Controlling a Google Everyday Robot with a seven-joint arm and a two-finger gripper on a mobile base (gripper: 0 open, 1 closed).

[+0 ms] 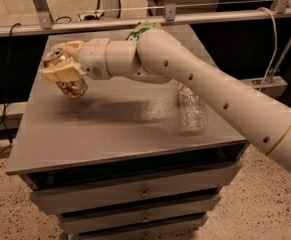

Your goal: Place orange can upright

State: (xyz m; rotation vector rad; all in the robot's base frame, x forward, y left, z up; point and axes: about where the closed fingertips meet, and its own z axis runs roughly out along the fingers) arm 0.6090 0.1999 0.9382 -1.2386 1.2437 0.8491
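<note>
My gripper is over the left part of the grey cabinet top, held above the surface. It is shut on the orange can, whose silver top points up and to the left and whose orange-brown mottled body sticks out below the fingers. The can is tilted, nearer upright than lying. It does not touch the cabinet top.
A clear plastic bottle lies on its side on the right of the cabinet top. A green bag sits at the back, partly behind my arm. Drawers are below the front edge. A metal rail runs behind the cabinet.
</note>
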